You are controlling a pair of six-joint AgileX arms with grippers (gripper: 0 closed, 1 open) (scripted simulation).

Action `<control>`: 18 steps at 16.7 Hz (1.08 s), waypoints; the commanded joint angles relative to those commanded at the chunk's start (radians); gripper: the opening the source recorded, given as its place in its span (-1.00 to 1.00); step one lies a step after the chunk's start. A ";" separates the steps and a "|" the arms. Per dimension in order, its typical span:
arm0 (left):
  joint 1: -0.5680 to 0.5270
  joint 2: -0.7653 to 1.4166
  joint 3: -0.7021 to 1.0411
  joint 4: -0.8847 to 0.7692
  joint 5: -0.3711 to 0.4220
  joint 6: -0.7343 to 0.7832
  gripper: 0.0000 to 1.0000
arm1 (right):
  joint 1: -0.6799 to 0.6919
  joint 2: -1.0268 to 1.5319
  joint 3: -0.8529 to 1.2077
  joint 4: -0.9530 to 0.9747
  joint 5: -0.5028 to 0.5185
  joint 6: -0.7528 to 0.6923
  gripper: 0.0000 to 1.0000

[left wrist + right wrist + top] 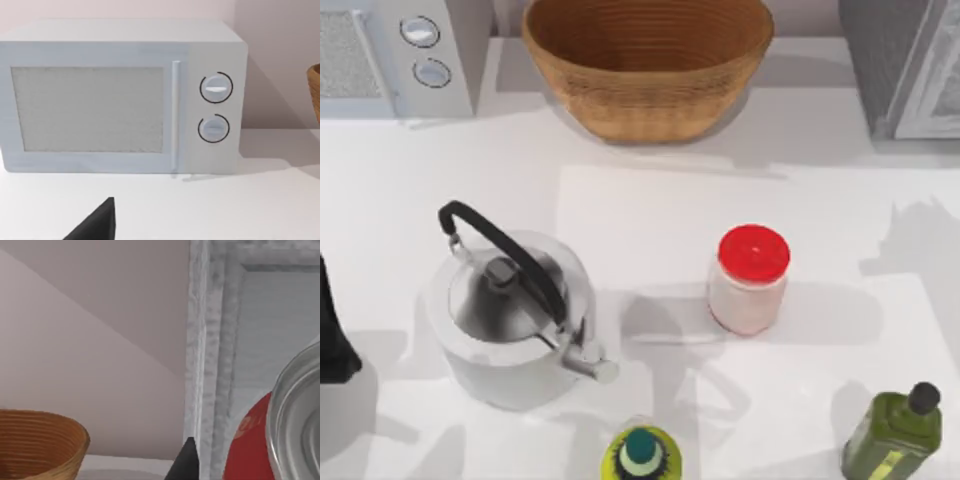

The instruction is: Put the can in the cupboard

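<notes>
Nearest the right wrist camera is the can, its silver top and red side looming large at the edge of that view, tilted and very close to the lens, with the grey cupboard and its pale framed door panel directly behind it. A dark tip of the right claw pokes up just beside the can; whether the claw is clamped on the can cannot be told from what shows. The woven basket sits lower and off to the side of the cupboard, against the plain wall. From above, the cupboard stands at the back right corner of the white counter, the basket at the back middle, and the microwave with its two round knobs at the back left. Further forward sit a red-lidded white jar, a metal kettle with a black handle, a green bottle with a black cap at the front right, and a yellow-green bottle at the front edge. The left arm is parked at the counter's left edge; its wrist camera faces the microwave, with one dark tip of the left claw in view, its opening not discernible.
</notes>
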 joint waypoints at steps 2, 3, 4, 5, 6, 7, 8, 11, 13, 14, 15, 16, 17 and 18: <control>0.000 0.000 0.000 0.000 0.000 0.000 1.00 | 0.020 0.148 0.213 -0.047 0.021 0.002 -1.00; 0.000 0.000 0.000 0.000 0.000 0.000 1.00 | 0.028 0.222 0.317 -0.070 0.033 0.003 -1.00; 0.000 0.000 0.000 0.000 0.000 0.000 1.00 | 0.035 0.293 0.419 -0.094 0.046 0.004 -1.00; 0.000 0.000 0.000 0.000 0.000 0.000 1.00 | 0.041 0.362 0.517 -0.117 0.060 0.005 -1.00; 0.000 0.000 0.000 0.000 0.000 0.000 1.00 | 0.045 0.427 0.608 -0.139 0.073 0.006 -1.00; 0.000 0.000 0.000 0.000 0.000 0.000 1.00 | 0.048 0.488 0.690 -0.161 0.087 0.007 -1.00; 0.000 0.000 0.000 0.000 0.000 0.000 1.00 | 0.050 0.544 0.764 -0.180 0.100 0.008 -1.00; 0.000 0.000 0.000 0.000 0.000 0.000 1.00 | 0.052 0.676 0.920 -0.228 0.134 0.012 -1.00; 0.000 0.000 0.000 0.000 0.000 0.000 1.00 | 0.051 0.724 0.971 -0.246 0.147 0.013 -1.00; 0.000 0.000 0.000 0.000 0.000 0.000 1.00 | 0.051 0.732 0.980 -0.249 0.150 0.014 -1.00; 0.000 0.000 0.000 0.000 0.000 0.000 1.00 | 0.051 0.732 0.980 -0.249 0.150 0.014 -1.00; 0.000 0.000 0.000 0.000 0.000 0.000 1.00 | 0.051 0.732 0.980 -0.249 0.150 0.014 -1.00; 0.000 0.000 0.000 0.000 0.000 0.000 1.00 | 0.051 0.732 0.980 -0.249 0.150 0.014 -1.00; 0.000 0.000 0.000 0.000 0.000 0.000 1.00 | 0.050 0.730 0.976 -0.247 0.148 0.015 -1.00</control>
